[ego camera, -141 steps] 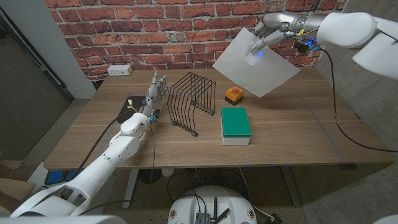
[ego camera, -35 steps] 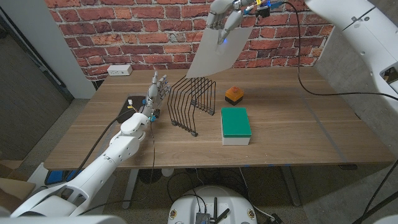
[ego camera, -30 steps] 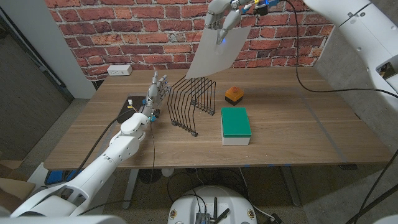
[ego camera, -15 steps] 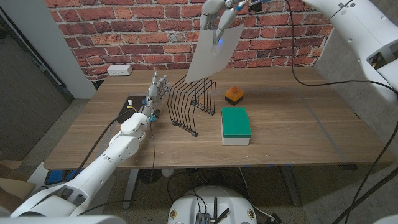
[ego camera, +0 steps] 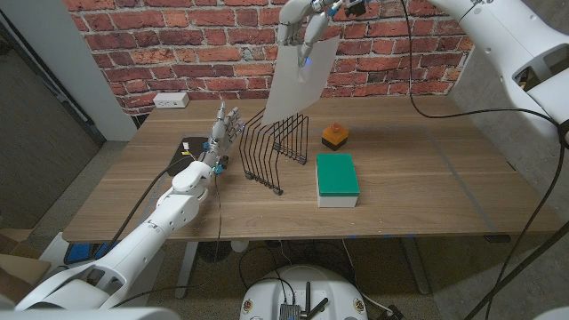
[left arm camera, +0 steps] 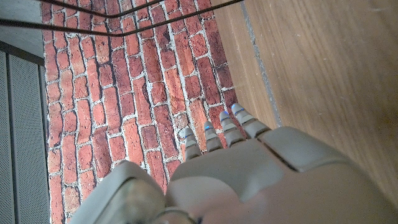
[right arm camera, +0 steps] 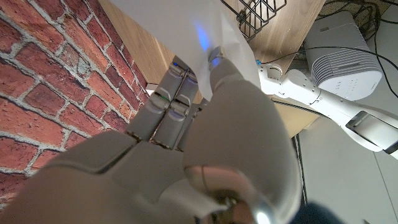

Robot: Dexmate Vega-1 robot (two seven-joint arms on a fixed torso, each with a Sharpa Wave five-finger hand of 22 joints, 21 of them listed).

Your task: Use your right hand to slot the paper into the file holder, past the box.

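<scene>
Paper (ego camera: 292, 85): a plain white sheet, hanging nearly upright and edge-tilted, pinched at its upper edge by the fingers (ego camera: 307, 36) of the right hand (ego camera: 300, 20); its lower edge sits just above the back of the file holder. File holder (ego camera: 274, 147): a black wire rack of upright looped dividers, standing on the wooden surface (ego camera: 418, 187) with its slots vacant. Box (ego camera: 337, 179): a white rectangular block with a green top, lying flat just beside the file holder, on the side toward the robot's right.
</scene>
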